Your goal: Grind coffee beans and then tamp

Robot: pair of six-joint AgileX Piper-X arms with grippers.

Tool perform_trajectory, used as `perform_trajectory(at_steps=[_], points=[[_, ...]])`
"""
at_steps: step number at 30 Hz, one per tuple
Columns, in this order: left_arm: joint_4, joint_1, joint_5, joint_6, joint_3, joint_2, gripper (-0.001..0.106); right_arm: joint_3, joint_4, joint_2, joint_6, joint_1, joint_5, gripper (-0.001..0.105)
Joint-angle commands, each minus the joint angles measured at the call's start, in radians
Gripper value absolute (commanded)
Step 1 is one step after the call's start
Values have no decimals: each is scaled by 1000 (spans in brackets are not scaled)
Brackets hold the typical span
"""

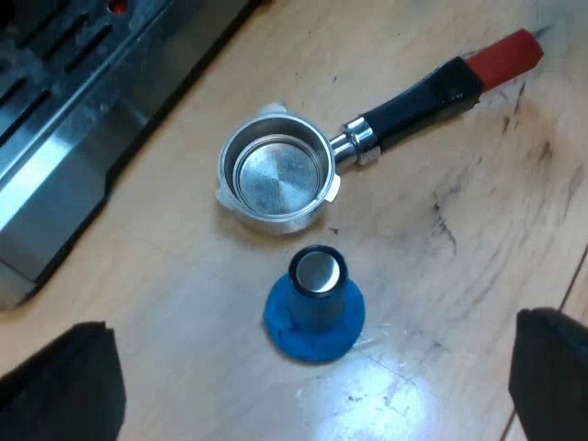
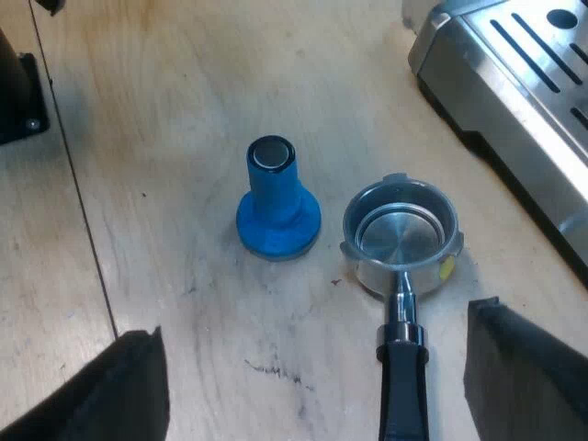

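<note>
Blue tamper (image 1: 313, 308) stands upright just beside the empty metal holder (image 1: 276, 175).

Pale wooden tabletop (image 1: 165, 303), dark scuffs (image 1: 446, 230), one seam (image 2: 84, 230), soft glare (image 1: 404, 390).

The right gripper (image 2: 317, 322) hung above a pale wooden table (image 2: 184, 110), its two black fingers (image 2: 110, 390) spread wide. A round metal holder (image 2: 401, 234) lay just beyond the fingertips, basket empty, its dark handle reaching back between them. A blue flared tamper (image 2: 276, 207) stood upright near the basket, not touching it. A silver espresso machine (image 2: 514, 83) sat farther out.
</note>
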Motion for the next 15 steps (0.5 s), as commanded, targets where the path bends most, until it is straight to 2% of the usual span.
perform_trajectory(at_steps=[1,8,15], points=[[-3,-38,-6,26,-1,10,86,-5,-18,-3,-2,2,-1,69],[-41,-150,-45,27,-1,109,86,-5,-18,-3,-2,2,-1,69],[-100,-161,-47,24,-1,211,86,-5,-18,-3,-2,2,-1,69]])
